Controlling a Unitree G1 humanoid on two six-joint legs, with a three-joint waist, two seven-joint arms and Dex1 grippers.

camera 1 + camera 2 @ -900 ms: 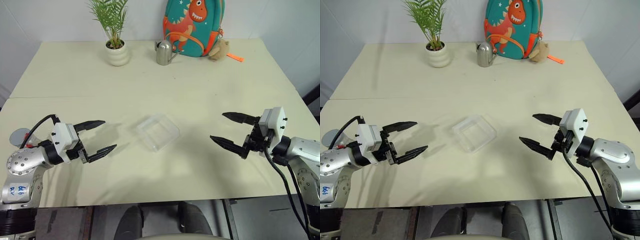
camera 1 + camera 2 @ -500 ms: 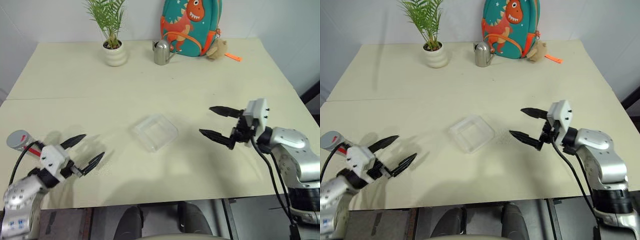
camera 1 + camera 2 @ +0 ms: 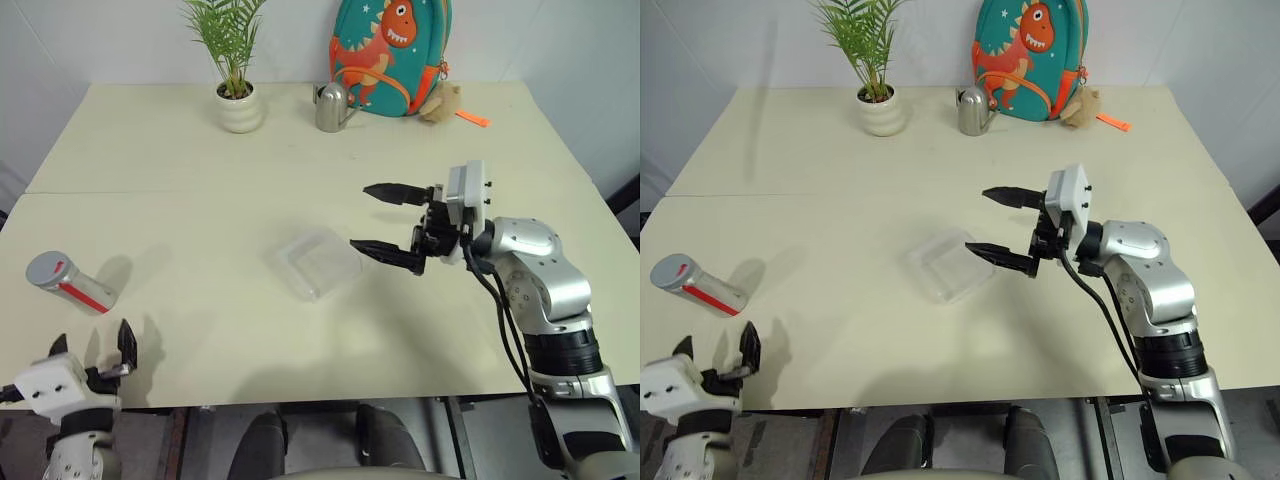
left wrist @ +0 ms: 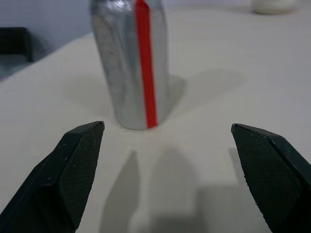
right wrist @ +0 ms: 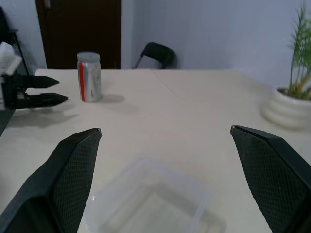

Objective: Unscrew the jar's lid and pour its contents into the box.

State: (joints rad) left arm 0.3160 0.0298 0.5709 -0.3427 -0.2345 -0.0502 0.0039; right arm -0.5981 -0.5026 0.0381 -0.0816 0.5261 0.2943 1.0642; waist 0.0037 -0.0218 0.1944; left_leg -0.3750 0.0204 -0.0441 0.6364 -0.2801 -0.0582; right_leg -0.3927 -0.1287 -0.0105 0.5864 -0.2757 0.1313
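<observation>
**Jar upright at the worktop's left edge, both tools released**

Nearest, the left tool (image 3: 92,345) hangs spread-fingered, empty, at the cream worktop's (image 3: 200,160) front-left edge. Just beyond it stands the jar (image 3: 66,282) — a silvery, crinkled metal cylinder with a red stripe, its grey lid (image 3: 45,268) still on. Mid-worktop lies the box (image 3: 317,263), clear plastic, shallow, round-cornered; the right tool (image 3: 385,220) hovers beside it, fingers wide apart, holding nothing.

The jar (image 3: 68,281) stands upright at the near left of the tabletop (image 3: 200,160), silvery with a red stripe down its side, its lid (image 3: 45,267) on. The box (image 3: 317,262), clear, shallow and empty, lies near the middle, well apart.
</observation>
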